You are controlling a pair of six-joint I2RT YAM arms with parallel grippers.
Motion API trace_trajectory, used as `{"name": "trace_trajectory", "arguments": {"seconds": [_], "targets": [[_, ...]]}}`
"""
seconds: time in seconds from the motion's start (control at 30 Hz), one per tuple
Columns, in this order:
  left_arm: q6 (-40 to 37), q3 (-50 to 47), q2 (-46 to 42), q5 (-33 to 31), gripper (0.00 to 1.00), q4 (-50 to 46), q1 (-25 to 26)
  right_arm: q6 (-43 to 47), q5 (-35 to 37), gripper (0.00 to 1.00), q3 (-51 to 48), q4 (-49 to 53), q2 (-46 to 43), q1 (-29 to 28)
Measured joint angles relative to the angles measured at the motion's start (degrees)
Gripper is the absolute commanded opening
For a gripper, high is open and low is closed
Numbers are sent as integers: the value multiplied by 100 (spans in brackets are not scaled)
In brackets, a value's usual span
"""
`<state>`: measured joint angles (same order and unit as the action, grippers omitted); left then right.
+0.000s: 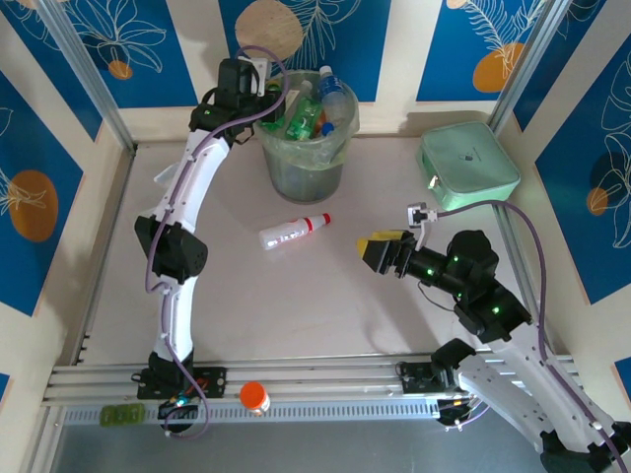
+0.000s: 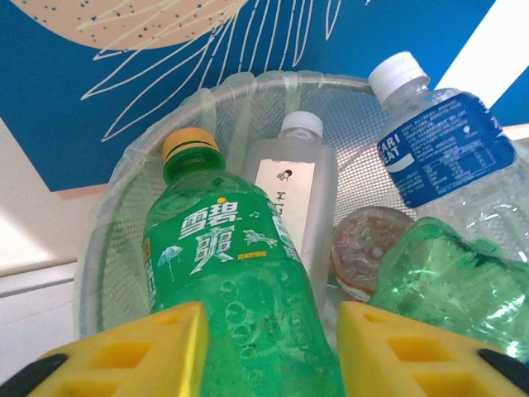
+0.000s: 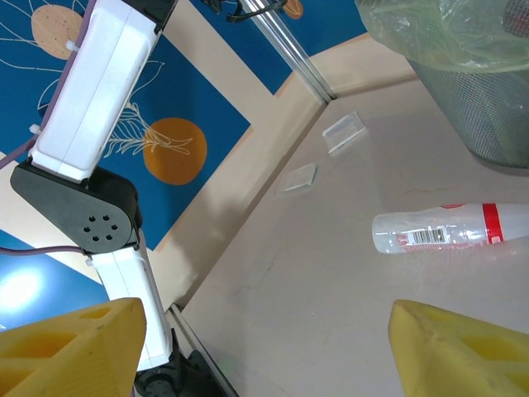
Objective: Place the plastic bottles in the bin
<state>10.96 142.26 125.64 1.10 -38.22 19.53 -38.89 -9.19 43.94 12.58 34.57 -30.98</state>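
Likely light, squashy clear bottle [image 1: 293,233] beside bin [image 1: 306,175]: grab its middle. Right gripper [image 3: 266,322] wide, empty; left gripper [image 2: 271,321], cannot tell

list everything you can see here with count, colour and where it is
bin: one, grey-green, clear liner, far middle
bottles in bin: at least four: yellow-capped green bottle, white-capped clear bottle, blue-labelled bottle, crushed green bottle
loose bottle: one, clear, red cap, centre
lidded box: one, mint green, far right
flat packets: two, clear, far left
orange-capped item: one, front edge
left tool: yellow pads flanking yellow-capped green bottle, grip unclear
right tool: yellow pads, open, right of loose bottle
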Motion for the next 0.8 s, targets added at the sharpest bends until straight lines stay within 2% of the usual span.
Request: {"name": "trace_trajectory", "arguments": {"seconds": [0.07, 0.13, 0.3, 0.37, 0.5, 0.63, 0.8], "targets": [[-7, -15, -24, 13, 67, -2, 0, 42, 2, 77, 105, 94, -2, -2], [17, -35, -83, 7, 72, -9, 0, 83, 4, 77, 225, 179, -9, -7], [72, -216, -658, -31, 75, -37, 24, 149, 92, 76, 455, 385, -79, -24], [90, -579, -1226, -74, 76, -17, 96, 146, 140, 75, 472, 402, -74, -46], [94, -1838, -2645, -284, 77, 273, 494, 144, 177, 75, 472, 483, -37, -114], [184, -3526, -4103, -376, 77, 737, 1049, 144, 195, 74, 470, 470, 87, -240], [367, -5556, -5292, -474, 82, 1104, 1047, 144, 302, 74, 455, 444, 310, -483]]}}
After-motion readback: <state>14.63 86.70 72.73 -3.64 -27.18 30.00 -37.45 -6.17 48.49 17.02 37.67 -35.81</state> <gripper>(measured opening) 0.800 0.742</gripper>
